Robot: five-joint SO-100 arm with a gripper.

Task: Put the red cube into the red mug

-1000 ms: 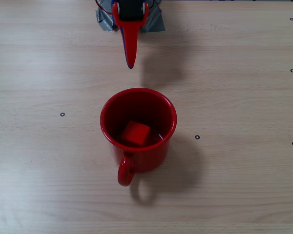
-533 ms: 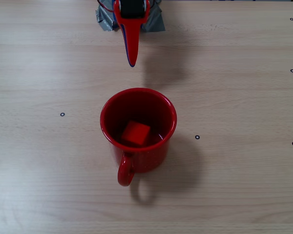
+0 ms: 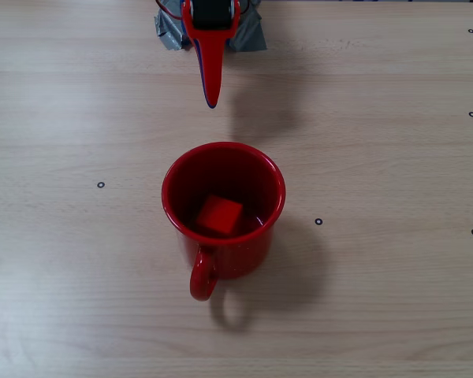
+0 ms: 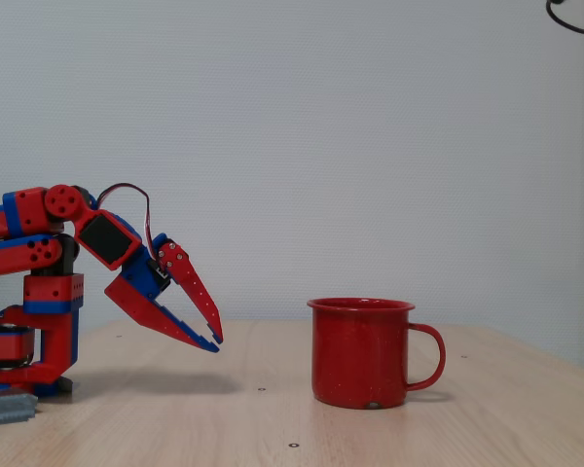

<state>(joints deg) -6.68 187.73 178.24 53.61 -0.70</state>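
Red cube [image 3: 219,215] lies inside red mug [image 3: 223,206], handle toward camera. Tool [image 4: 214,341] empty, fingers slightly spread, above worktop [image 3: 378,157], well apart from mug. No readable writing.

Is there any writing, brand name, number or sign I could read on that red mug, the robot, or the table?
None can be read.
The glossy red enamel mug shows only faint speckles, no print.
The red and blue robot arm and its gripper carry no label.
The light wooden table has only small black ring marks, not characters.
The grey tape at the arm's base is plain.
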